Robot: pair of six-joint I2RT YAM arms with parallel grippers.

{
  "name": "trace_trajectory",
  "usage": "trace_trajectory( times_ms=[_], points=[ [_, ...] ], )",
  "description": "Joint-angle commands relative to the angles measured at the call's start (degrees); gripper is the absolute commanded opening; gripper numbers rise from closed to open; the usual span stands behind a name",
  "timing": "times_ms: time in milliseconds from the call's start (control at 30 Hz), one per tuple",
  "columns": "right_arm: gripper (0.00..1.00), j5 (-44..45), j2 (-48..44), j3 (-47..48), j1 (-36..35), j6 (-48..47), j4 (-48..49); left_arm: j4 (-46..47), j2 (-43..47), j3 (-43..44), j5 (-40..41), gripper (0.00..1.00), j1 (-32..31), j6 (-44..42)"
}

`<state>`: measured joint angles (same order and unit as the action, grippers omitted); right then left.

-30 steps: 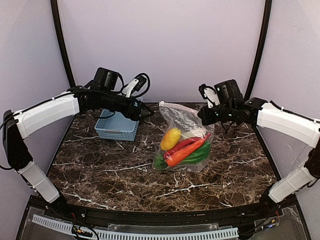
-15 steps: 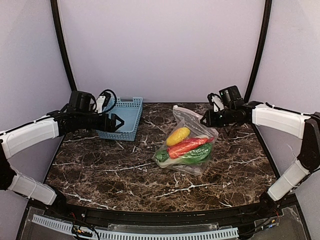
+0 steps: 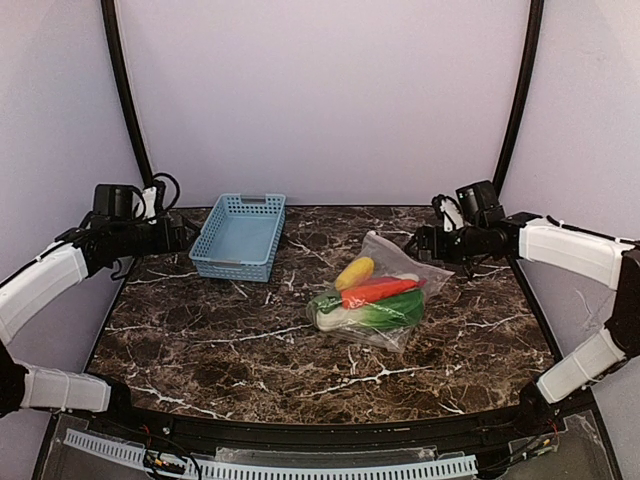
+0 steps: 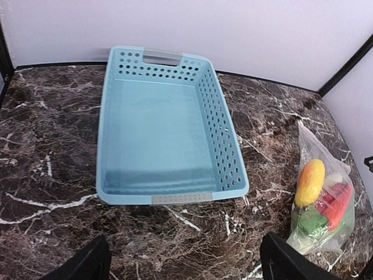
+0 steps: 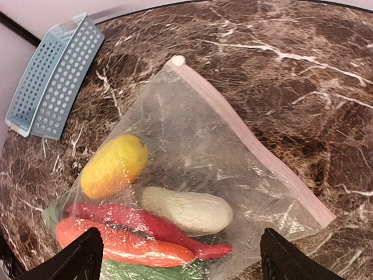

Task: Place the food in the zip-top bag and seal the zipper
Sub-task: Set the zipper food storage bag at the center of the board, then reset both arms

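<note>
Both grippers stand wide open and hold nothing: the left gripper [image 4: 183, 251] hangs over the tabletop's [image 3: 250, 350] left edge, facing the light-blue basket [image 4: 157, 128] near the far edge. The right gripper [image 5: 182, 245] hovers just above the zip-top bag [image 5: 192, 134], touching nothing. The bag lies flat, right of the tabletop's centre, with the food inside: a yellow corn-like piece [image 5: 113, 165], a white one [image 5: 186, 210], a long red-orange one [image 5: 125, 248] and a green leafy one [image 3: 385, 312]. The pink zipper [image 5: 250, 140] runs straight and looks closed along the bag's edge nearest the right gripper.
</note>
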<state>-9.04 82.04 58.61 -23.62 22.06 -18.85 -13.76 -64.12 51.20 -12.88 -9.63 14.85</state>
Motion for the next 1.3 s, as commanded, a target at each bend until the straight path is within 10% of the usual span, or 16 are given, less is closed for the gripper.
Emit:
trace_trajectory(
  times_ms=[0, 733, 1267],
  points=[
    [0.95, 2.16, -4.29, -3.36, 3.37, -0.6, 1.19, -3.6, 3.13, -1.15, -3.33, 0.91, 5.94, 0.09],
    [0.99, 11.21, -43.75, -25.58, 12.92, -10.51, 13.98, -5.42, 29.47, -10.25, 9.94, 0.99, 12.47, -10.61],
    [0.99, 12.73, -46.98, -28.7, 12.94, -10.9, 14.77, -6.02, 32.89, -11.35, 10.99, 0.99, 12.48, -10.94]
  ],
)
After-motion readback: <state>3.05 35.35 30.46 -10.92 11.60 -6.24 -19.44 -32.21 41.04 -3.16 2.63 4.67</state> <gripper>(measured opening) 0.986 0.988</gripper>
